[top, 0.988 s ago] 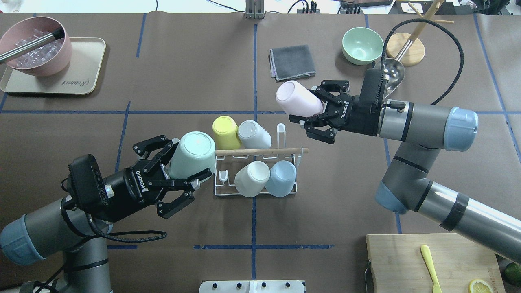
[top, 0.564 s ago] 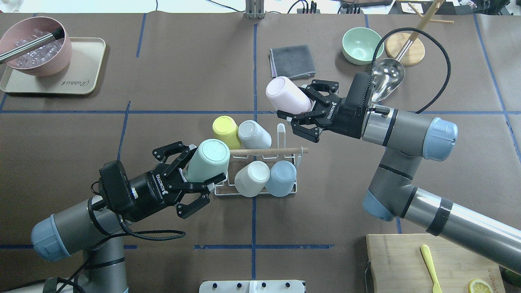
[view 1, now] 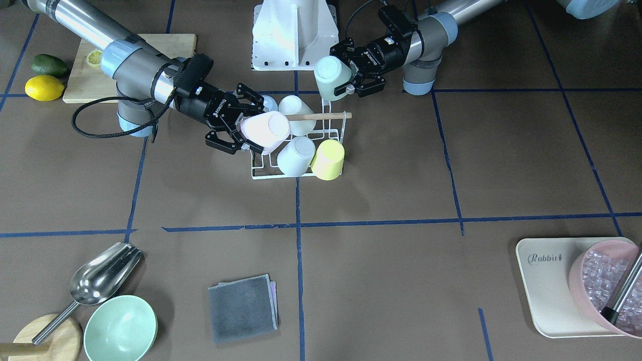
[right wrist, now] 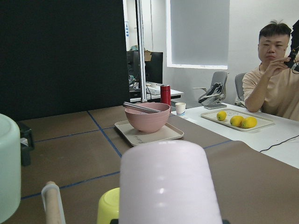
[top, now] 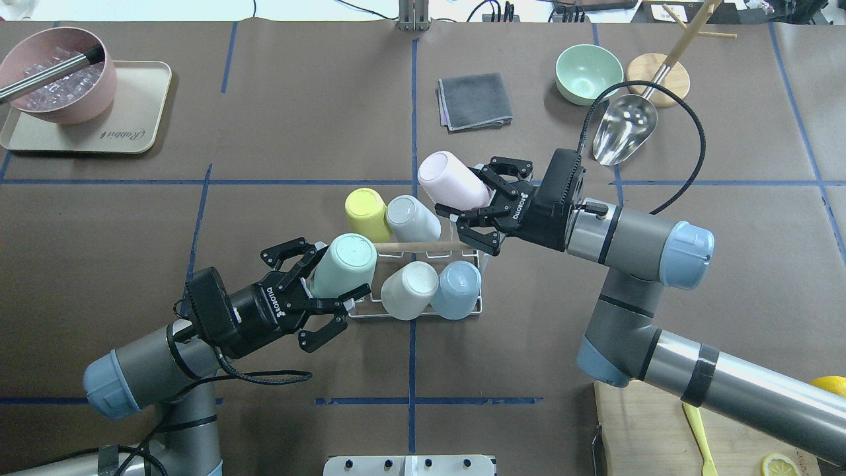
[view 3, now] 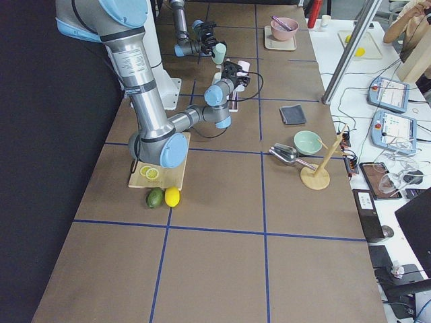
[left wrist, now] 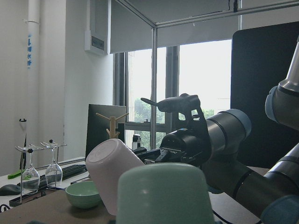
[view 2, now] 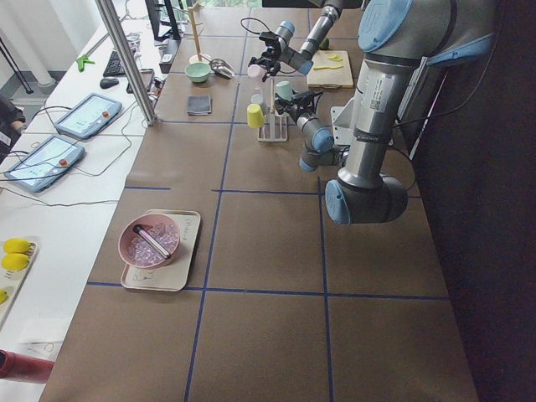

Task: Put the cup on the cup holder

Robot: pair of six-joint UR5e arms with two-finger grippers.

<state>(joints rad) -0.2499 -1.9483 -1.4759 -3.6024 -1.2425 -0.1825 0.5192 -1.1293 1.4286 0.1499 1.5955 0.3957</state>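
Note:
The cup holder (top: 360,309) is a white wire rack with a wooden rod (top: 423,246) across its top, at the table's middle. It holds a yellow cup (top: 365,213), a grey cup (top: 412,218), a cream cup (top: 408,281) and a light blue cup (top: 457,281). My left gripper (top: 340,271) is shut on a mint green cup (top: 345,263), bottom up, over the rack's near left corner. My right gripper (top: 462,192) is shut on a pink cup (top: 448,178), tilted over the rack's far right corner. Both held cups also show in the front view, the mint one (view 1: 331,77) and the pink one (view 1: 266,131).
A grey cloth (top: 474,100), a green bowl (top: 588,74), a metal scoop (top: 624,135) and a wooden stand (top: 657,79) lie at the far right. A pink bowl (top: 56,73) sits on a tray (top: 132,125) at the far left. A cutting board (top: 661,430) is at the near right.
Both arms have closed in on the rack. The left gripper carried the mint cup right, to the rod's left end. The right gripper carried the pink cup left and nearer, to the rack's far right.

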